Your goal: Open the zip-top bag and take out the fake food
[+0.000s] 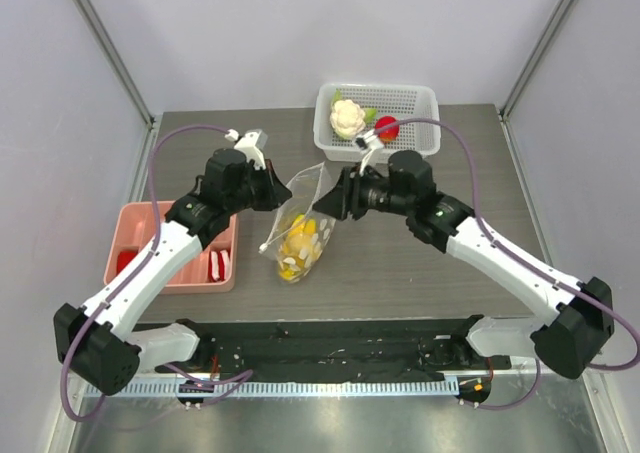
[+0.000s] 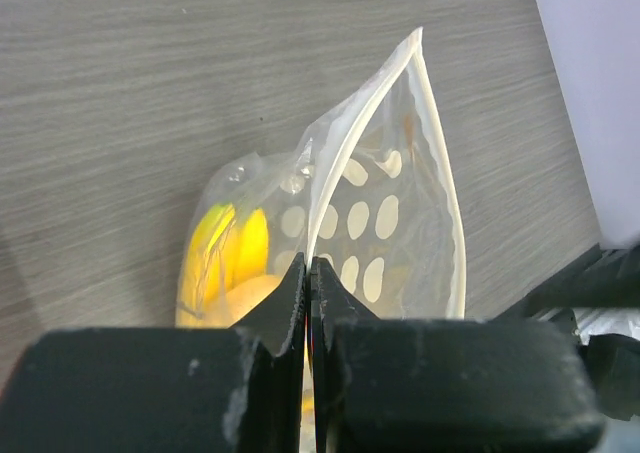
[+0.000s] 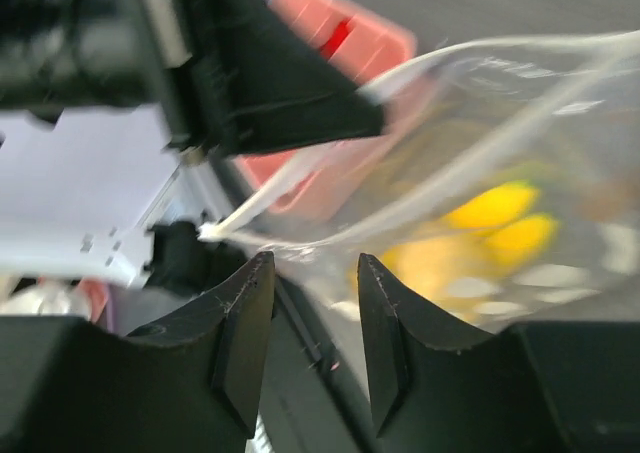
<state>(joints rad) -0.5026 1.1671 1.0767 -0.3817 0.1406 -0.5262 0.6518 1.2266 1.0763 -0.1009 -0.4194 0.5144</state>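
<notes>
The left end effector [image 1: 274, 189] [image 2: 310, 278] has its two fingers pressed tight together. They pinch one edge of the bag [image 1: 300, 223] [image 2: 385, 213] [image 3: 520, 103] at its mouth. The pinched edge stands up, and the other edge bows away from it, so the mouth gapes.

The right end effector [image 1: 326, 203] [image 3: 312, 273] has its fingers partly spread, with a gap between them. It points at the other side of the bag. The plastic is just past its fingertips, but it is too blurry to tell if they touch it.

The bag is see-through with pale round dots. It is in the middle of the surface [image 1: 420, 268], between the two end effectors, with its top lifted and its bottom low near the surface. Yellow food [image 1: 296, 241] [image 2: 235, 248] [image 3: 495, 208] is inside it, down at the bottom.

A white basket [image 1: 428, 101] sits at the far edge of the surface, behind the right end effector. A white cauliflower [image 1: 347, 118] and a red fruit [image 1: 388, 128] lie in it. A pink tray [image 1: 135, 218] sits at the left, with red pieces [image 1: 125, 261] in it.
</notes>
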